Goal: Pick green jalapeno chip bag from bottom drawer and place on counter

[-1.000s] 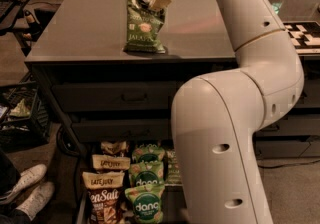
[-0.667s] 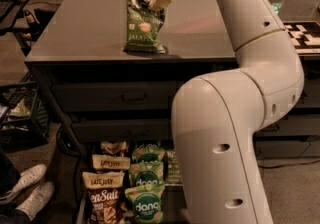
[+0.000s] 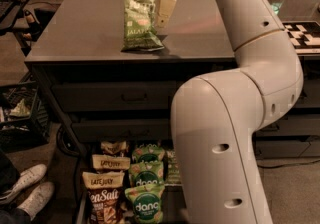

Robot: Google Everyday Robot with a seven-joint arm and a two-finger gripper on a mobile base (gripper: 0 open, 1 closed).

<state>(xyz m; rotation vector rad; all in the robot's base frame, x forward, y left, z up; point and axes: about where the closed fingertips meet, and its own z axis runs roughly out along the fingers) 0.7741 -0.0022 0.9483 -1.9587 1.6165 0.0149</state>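
The green jalapeno chip bag (image 3: pixel 140 23) stands upright on the counter (image 3: pixel 85 33), near its front edge. My gripper (image 3: pixel 160 14) hangs from the arm just to the right of the bag's top. One pale finger (image 3: pixel 164 9) lies along the bag's upper right edge, and the bag's top edge shows free. The bottom drawer (image 3: pixel 81 207) is pulled open below, at the foot of the cabinet. It holds brown-and-cream bags (image 3: pixel 104 197) and green "dang" bags (image 3: pixel 145 202). My arm's large white links (image 3: pixel 220 138) hide the drawer's right part.
Two shut drawers with handles (image 3: pixel 122 97) sit under the counter. White shoes (image 3: pixel 27 184) and a black crate (image 3: pixel 20 113) are on the floor at left. A black-and-white marker (image 3: pixel 302 33) lies on the counter's right end.
My gripper has let go of the bag's top corner. Its finger now hangs lower beside the bag's right edge. The bag stays standing in the same place.
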